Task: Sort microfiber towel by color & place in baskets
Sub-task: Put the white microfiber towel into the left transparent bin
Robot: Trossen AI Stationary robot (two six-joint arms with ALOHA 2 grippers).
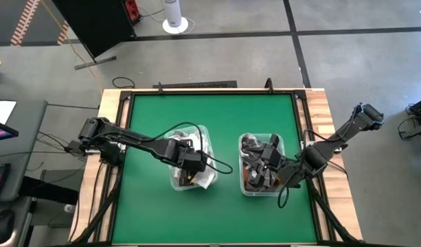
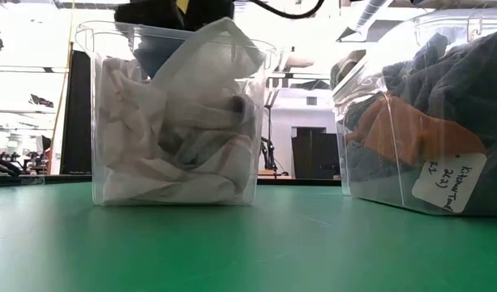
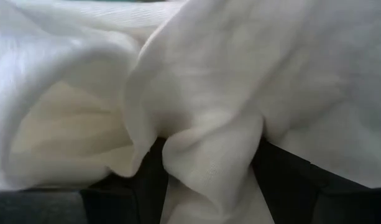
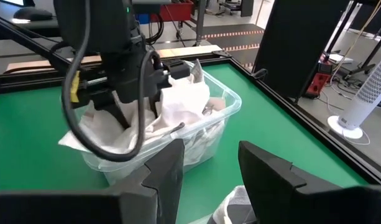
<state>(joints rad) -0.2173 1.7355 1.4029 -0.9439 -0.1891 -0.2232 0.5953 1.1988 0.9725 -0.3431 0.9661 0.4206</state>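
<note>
White towel (image 3: 209, 155) pinched in left pincer (image 4: 137, 112), over white-towel basket (image 4: 230, 102)

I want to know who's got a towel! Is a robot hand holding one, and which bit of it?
Yes: the left gripper, over the left basket, pinches a bunched fold of a white towel. The right gripper holds nothing.

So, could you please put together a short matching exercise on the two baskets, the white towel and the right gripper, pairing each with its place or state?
Things:
1. left basket
2. right basket
3. white towel
4. right gripper

Places or states:
a. holds dark towels
b. pinched between the left gripper's fingers
c. open, over the dark load
d. filled with white cloth

Pairs: 1-d, 2-a, 3-b, 4-c
</note>
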